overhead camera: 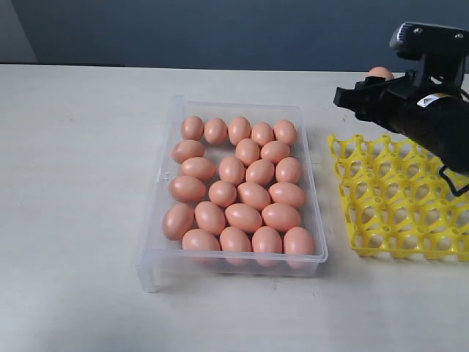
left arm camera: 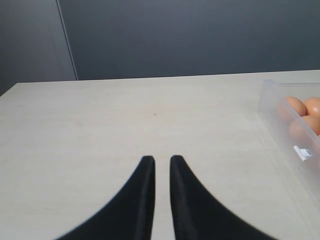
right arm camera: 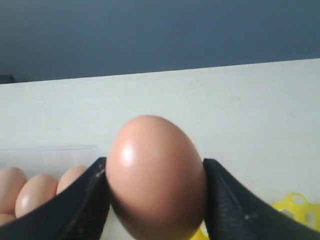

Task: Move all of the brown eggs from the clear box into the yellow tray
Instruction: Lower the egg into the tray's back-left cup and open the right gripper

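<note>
1. My right gripper [right arm camera: 155, 167] is clamped on one brown egg [right arm camera: 152, 150], a finger on each side, egg off the table.
2. In the exterior view the egg top [overhead camera: 379, 72] peeking over my arm is probably that same egg. The jaws are hidden there, so I can't confirm it.
3. The yellow tray [overhead camera: 366, 242] is right below my arm. Every cup I can see is empty, so nothing is delivered yet as far as the views show.
4. Caveat: my arm covers the tray's far right corner and the frame cuts off its right edge. Eggs in those cups can't be ruled out.
5. The clear box [overhead camera: 157, 191] sits just left of the tray and is near full. About two dozen brown eggs [overhead camera: 243, 218] lie packed in rows, with one gap in the second row from the far end.
6. My read is the task has barely started: this egg is in transit and essentially the whole batch is left.
7. My left gripper [left arm camera: 161, 162] is parked over bare table [left arm camera: 125, 115] beside the box. Its jaws are almost together with a thin slit between them and nothing held. The exterior view doesn't show it at all.
8. The box's front wall blurs the nearest egg row, so the count is approximate.
</note>
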### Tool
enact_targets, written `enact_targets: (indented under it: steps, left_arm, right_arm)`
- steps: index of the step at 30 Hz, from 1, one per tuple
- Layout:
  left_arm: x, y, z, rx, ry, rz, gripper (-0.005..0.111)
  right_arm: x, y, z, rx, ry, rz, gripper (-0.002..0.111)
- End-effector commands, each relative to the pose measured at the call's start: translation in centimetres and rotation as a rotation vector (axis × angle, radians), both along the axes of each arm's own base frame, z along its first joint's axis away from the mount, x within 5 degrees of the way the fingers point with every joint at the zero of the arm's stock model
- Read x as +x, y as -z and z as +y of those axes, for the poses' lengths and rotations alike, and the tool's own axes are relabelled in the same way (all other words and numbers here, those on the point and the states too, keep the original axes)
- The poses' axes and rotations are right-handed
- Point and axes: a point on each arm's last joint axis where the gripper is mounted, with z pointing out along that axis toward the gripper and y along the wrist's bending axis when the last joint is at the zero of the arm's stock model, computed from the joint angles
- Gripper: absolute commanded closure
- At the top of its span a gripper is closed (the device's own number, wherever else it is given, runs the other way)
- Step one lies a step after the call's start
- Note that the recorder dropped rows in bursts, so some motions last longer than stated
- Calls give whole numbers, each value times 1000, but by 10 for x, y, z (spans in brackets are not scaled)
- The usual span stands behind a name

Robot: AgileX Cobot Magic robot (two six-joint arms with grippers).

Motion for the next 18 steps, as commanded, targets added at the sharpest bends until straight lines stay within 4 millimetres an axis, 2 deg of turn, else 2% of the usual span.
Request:
enact_targets:
  steps: [1,8,18]
  left_arm:
    - [0,2,0,-2,0,7,94]
    - [0,2,0,-2,0,7,94]
    - [0,2,0,-2,0,7,94]
  right_arm:
    - [11,20,2,6,8,-16,109]
    - [32,55,9,29,30,50,109]
    - [41,75,12,11,33,90,109]
